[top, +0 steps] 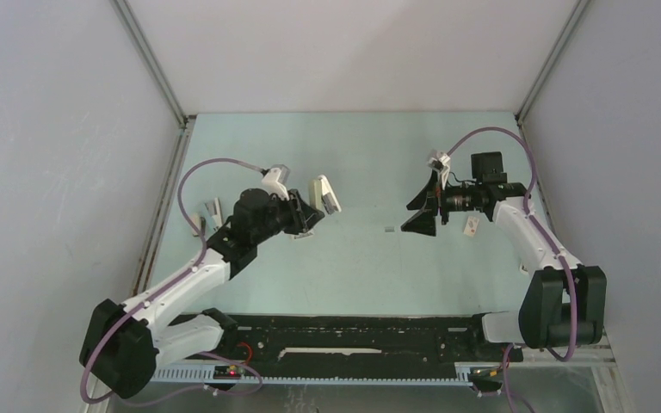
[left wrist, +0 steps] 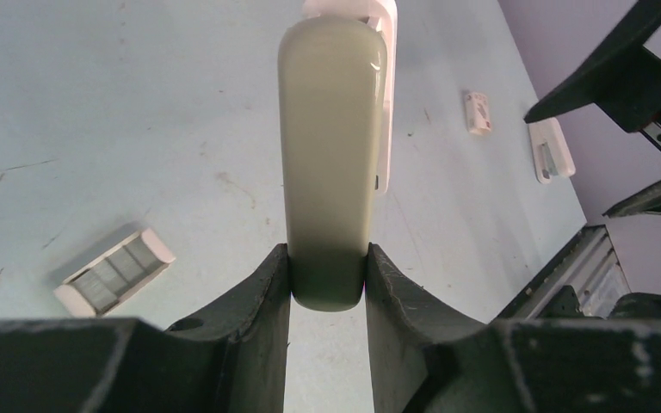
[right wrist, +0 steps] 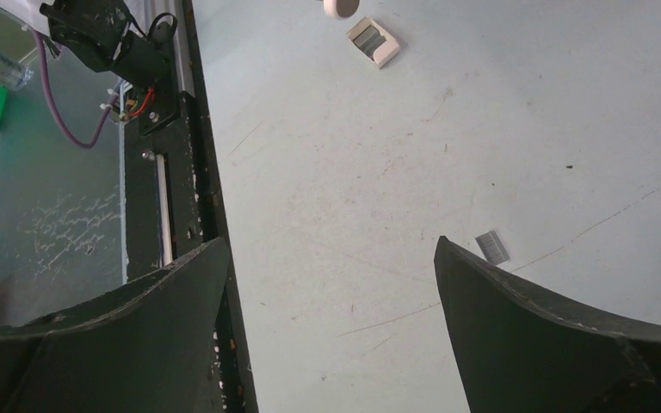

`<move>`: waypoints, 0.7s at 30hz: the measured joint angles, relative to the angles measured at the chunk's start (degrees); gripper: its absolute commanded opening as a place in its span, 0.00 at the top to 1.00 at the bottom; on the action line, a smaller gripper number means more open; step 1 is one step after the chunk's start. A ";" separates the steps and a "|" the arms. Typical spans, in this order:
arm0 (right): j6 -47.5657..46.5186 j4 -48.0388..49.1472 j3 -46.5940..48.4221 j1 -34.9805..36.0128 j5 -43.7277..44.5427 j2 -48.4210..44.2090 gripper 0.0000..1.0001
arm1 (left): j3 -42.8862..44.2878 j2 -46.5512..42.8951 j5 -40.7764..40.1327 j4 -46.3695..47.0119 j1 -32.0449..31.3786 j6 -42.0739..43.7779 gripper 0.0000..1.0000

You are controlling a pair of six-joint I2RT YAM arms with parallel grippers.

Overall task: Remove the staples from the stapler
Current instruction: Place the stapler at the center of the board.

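I counted one stapler [left wrist: 331,155], one loose strip of staples [right wrist: 492,246] and one open box [left wrist: 114,271] holding more. I also saw four small white bits: two by the right arm [top: 525,231] and two by the left arm [top: 196,277].

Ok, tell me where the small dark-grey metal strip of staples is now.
In the top view the strip of staples lies flat on the pale table, near its middle, just off the tips of the open right gripper.
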 measured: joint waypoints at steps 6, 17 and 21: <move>0.72 0.83 -0.44 -0.20 -0.02 0.00 0.00 | 0.00 -1.05 -1.05 -2.97 3.48 -0.09 1.00; 1.18 1.77 -0.76 -0.24 -0.02 0.00 0.00 | 1.03 -1.66 -1.86 -9.70 10.84 0.22 1.00; 1.18 1.73 -0.92 -0.24 -0.02 0.00 0.00 | 3.45 -1.42 -2.01 -12.85 12.79 0.68 1.00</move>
